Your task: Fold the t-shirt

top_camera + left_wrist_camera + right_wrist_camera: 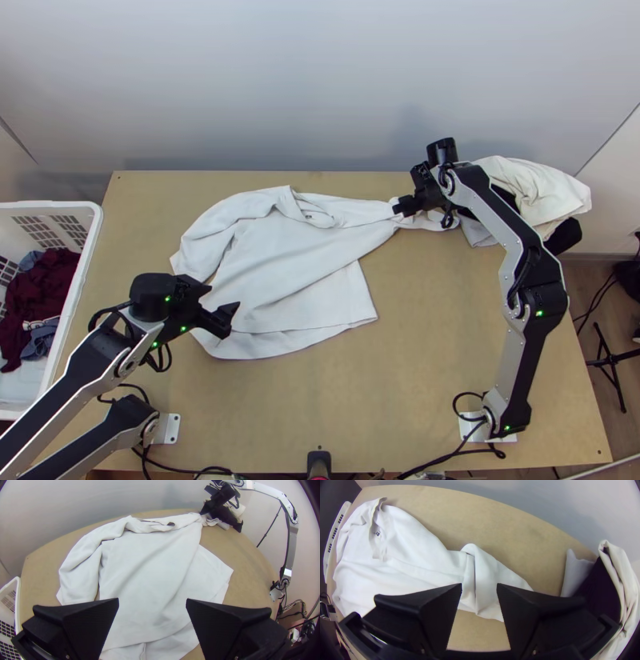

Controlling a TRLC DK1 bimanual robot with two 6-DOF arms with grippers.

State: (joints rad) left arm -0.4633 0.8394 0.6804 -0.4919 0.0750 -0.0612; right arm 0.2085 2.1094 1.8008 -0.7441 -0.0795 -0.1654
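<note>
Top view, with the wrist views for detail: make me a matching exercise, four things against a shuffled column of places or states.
Things:
1. T-shirt
2. Left gripper
3. Right gripper
4. Basket

Places or states:
A. Open, at a white sleeve near the table's far edge
B. At the table's left side, holding dark red cloth
C. White, lying unevenly spread on the table
D. Open, by the shirt's near left part in the top view

Pairs: 1-C, 2-D, 3-A, 4-B
</note>
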